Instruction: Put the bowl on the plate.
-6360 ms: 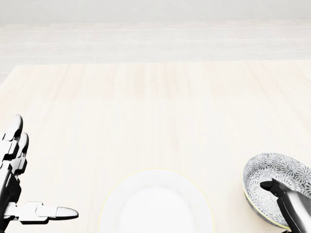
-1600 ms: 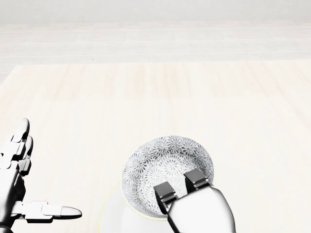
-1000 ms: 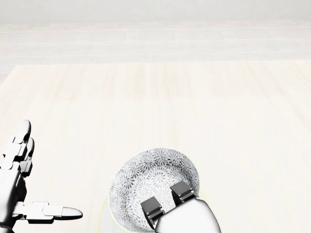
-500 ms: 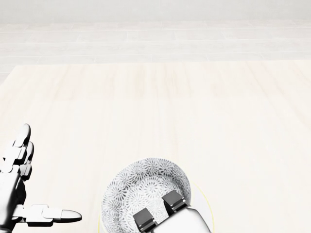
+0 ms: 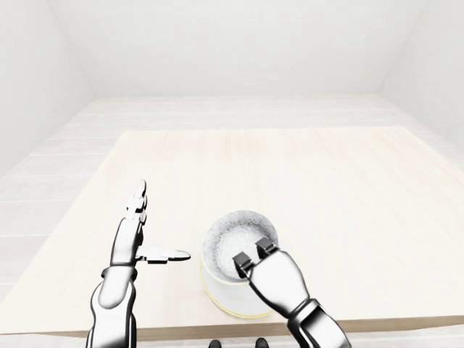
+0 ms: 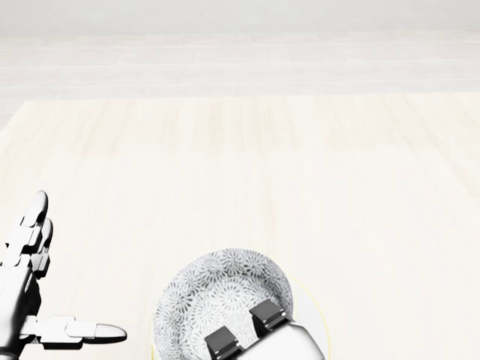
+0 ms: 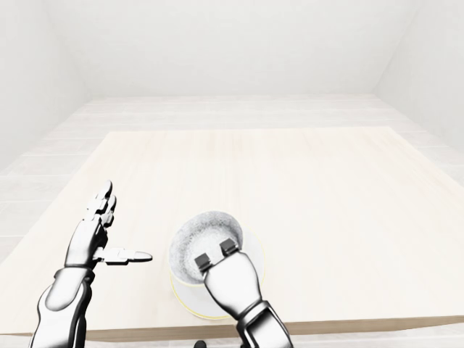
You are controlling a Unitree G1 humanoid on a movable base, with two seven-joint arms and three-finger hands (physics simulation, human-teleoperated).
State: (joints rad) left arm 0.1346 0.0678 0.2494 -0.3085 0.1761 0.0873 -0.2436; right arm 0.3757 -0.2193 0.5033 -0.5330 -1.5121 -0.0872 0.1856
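Sitting over the plate (image 5: 226, 304), the bowl (image 6: 217, 292) faced mouth-up and roughly level near the bottom edge of the head view; being round, it offered no long axis to line up; it lay a little toward that view's left of the plate's centre, so that only a thin arc of plate rim showed at its right; whether its foot touched the plate could not be told. By my reading the coming move turned on that small gap downward, the bowl reaching out ahead and to the left of the fingers that carried it. The right hand (image 6: 244, 328) gripped the bowl's lower rim, two dark fingertips hooked inside the wall and the thumb hidden outside it. The left hand (image 5: 125, 245) hung flat and spread-fingered, empty, just left of the bowl and apart from it, thumb pointing toward it above the pale desk (image 6: 300, 187).
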